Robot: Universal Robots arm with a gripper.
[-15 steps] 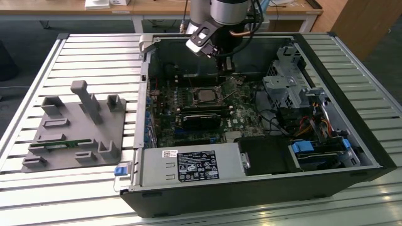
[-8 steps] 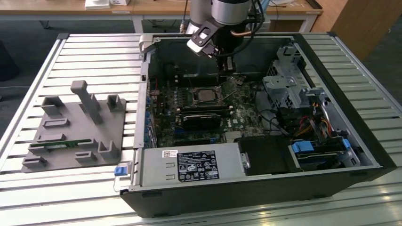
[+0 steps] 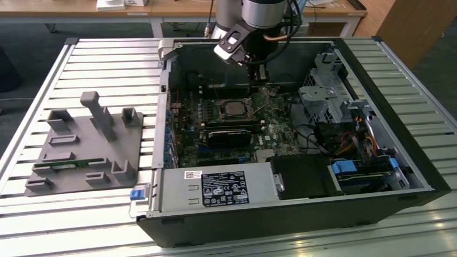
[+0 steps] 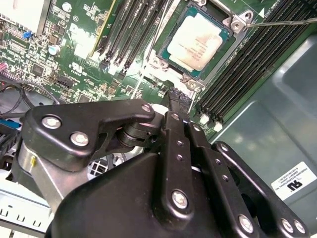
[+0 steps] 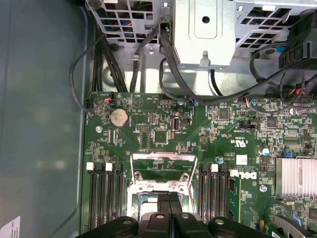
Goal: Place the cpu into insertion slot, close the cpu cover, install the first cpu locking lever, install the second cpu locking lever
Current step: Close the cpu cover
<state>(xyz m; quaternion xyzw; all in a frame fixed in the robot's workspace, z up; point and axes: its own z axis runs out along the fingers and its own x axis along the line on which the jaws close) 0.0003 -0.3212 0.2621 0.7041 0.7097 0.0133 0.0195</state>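
Plainly, second wrist view: cpu (image 4: 195, 39) seated; first wrist view: cpu cover (image 5: 163, 156) raised

My work surface is a slatted aluminium table (image 3: 107, 59), its slats running across the exterior view, pale and evenly lit with a soft sheen. Beyond its far edge stands a wooden desk (image 3: 179, 9) on white legs (image 3: 153, 24), carrying white boxes (image 3: 111, 4). The floor (image 3: 29, 37) beneath is dark grey. A wooden panel (image 3: 410, 27) stands at the exterior view's right.
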